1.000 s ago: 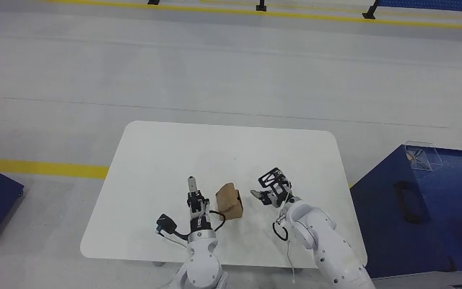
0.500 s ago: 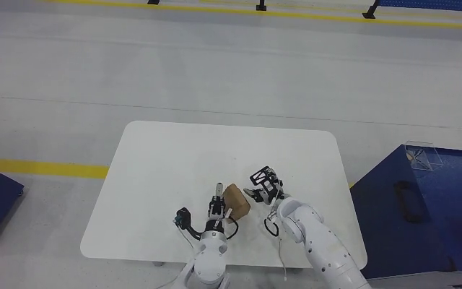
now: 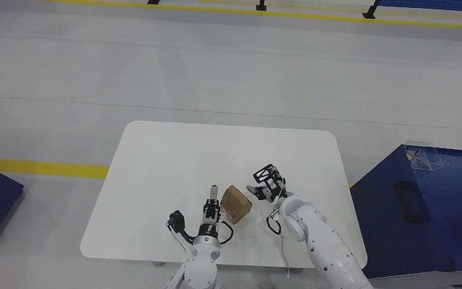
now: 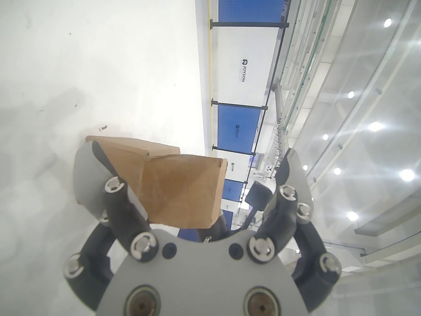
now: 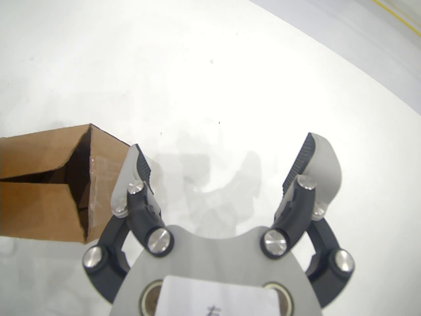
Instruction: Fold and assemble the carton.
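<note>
A small brown carton [image 3: 235,203] lies on its side on the white table [image 3: 159,166], near the front edge. My left gripper [image 3: 213,193] is open right beside it. In the left wrist view the carton [image 4: 177,189] sits between the spread fingers, against one finger [image 4: 87,172], with a wide gap to the other. My right gripper [image 3: 259,181] is open on the carton's other side. In the right wrist view one finger [image 5: 136,166] is close to the carton's [image 5: 42,179] open end, where the loose flaps and dark inside show, and nothing lies between the fingers of the gripper [image 5: 223,161].
The table's front edge [image 3: 216,261] runs just behind both arms. A blue cabinet [image 3: 411,209] stands off the table's right side. The far half of the table is bare.
My left gripper has moved right, up to the carton, then eased back a little. The carton has shifted slightly right and turned. The right gripper has edged closer to the carton.
</note>
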`<act>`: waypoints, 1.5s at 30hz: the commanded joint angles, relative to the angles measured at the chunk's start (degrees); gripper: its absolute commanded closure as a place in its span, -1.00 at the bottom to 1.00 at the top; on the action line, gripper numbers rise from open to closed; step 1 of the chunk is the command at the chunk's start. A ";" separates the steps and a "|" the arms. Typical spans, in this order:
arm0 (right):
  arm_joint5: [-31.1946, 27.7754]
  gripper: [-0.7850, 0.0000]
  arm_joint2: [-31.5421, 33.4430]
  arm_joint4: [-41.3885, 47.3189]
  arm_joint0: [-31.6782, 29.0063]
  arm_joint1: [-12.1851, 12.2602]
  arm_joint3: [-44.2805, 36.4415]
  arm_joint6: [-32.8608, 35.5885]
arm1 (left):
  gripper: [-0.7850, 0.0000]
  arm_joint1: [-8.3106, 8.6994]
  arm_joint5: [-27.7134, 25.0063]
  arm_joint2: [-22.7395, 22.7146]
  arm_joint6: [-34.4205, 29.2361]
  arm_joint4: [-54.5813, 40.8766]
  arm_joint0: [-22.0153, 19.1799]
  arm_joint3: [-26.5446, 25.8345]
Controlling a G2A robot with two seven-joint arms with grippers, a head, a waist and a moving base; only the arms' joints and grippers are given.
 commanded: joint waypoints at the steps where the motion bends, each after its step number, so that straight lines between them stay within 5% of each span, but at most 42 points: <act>1: 0.52 -1.00 1.01 0.52 -1.59 0.18 -2.48 -1.48 | -1.00 0.37 2.12 0.52 -3.38 6.07 -0.37 0.56; 3: 0.54 -1.00 1.94 0.57 -2.71 0.39 -4.44 -1.38 | -0.92 0.76 4.87 0.08 -6.20 9.11 -0.91 0.27; 5: 0.74 -1.00 2.54 0.24 -3.63 0.54 -6.18 -1.14 | -0.53 0.99 6.19 0.01 -8.39 10.61 -0.79 -0.21; 8: 0.88 -1.00 3.07 -0.07 -4.69 0.66 -8.07 -0.57 | -0.45 1.26 9.57 -0.26 -11.87 11.96 -0.85 -0.65; 14: 1.96 -1.00 2.76 -0.97 -5.17 0.50 -8.68 0.39 | 0.02 1.13 11.77 -0.32 -14.85 10.72 -2.23 0.83; 45: 3.13 -1.00 0.71 -3.49 -3.00 -0.71 -5.60 3.20 | 0.21 0.29 12.08 1.25 -16.19 11.08 -4.65 4.99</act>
